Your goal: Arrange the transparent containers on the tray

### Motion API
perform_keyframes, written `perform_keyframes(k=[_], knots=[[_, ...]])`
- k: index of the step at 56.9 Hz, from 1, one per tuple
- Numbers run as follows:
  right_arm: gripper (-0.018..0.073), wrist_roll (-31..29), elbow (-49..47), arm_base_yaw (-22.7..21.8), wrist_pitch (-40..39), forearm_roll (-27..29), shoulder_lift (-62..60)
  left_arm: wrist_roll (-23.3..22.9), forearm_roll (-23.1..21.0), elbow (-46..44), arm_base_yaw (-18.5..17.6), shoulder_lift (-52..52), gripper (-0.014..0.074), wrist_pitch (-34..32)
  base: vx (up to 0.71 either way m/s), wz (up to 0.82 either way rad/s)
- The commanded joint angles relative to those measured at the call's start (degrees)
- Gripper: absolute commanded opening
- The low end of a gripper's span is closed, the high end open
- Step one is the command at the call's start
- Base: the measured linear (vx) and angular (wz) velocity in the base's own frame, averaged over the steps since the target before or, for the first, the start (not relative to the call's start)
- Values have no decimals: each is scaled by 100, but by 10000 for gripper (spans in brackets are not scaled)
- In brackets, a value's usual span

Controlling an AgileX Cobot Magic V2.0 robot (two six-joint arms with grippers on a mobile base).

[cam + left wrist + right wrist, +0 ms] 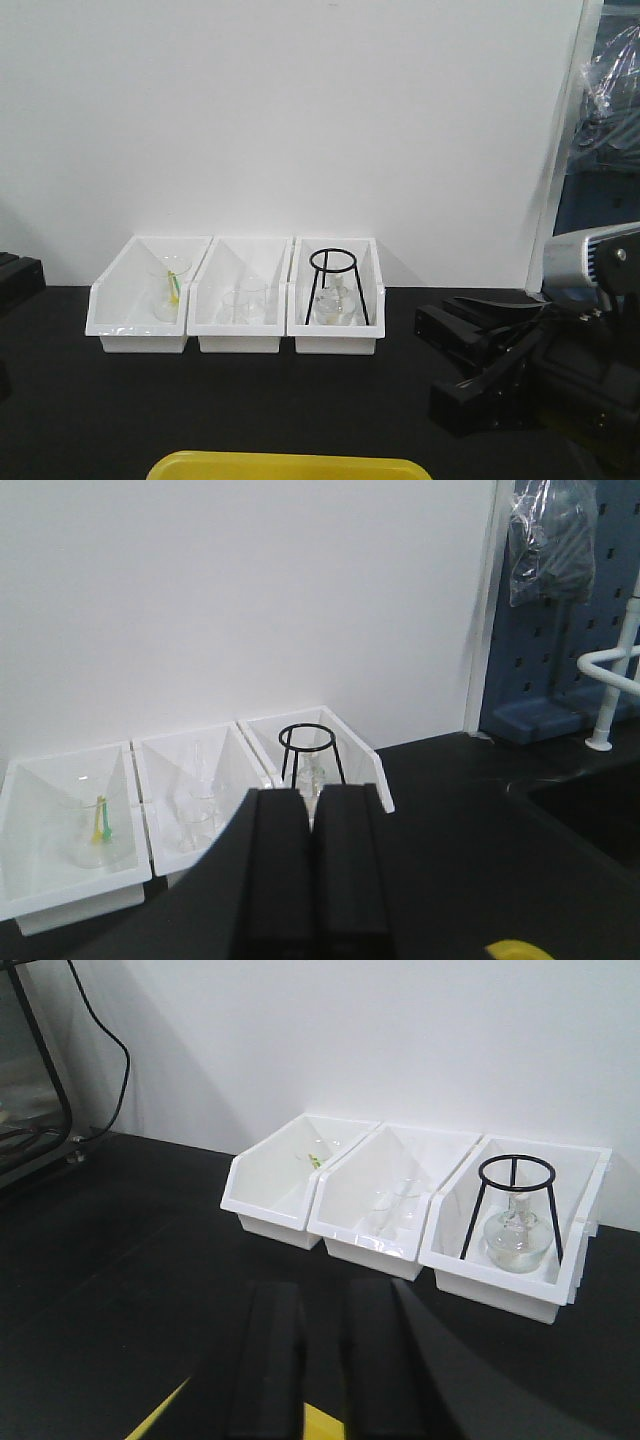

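black tabletop (250,400) against white wall carries three white bins (237,295) and yellow tray (290,467); left gripper (312,880) fingers pressed together, empty; right gripper (318,1360) slightly parted, empty.

The yellow tray (290,466) lies flat on the black counter (250,400) below me, only its rounded far rim showing. I can't make out any test tubes.
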Motion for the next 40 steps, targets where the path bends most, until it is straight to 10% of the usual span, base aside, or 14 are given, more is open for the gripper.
perform_keyframes(k=[1,40], knots=[[207,-58,-165,-33,-383,-26,-108,-10,180,-119,-33,-84,23,-116,0,0],[207,-58,-165,-33,-386,-26,-108,-476,140,4969,2162,-3974,-6,-1375,0,0]])
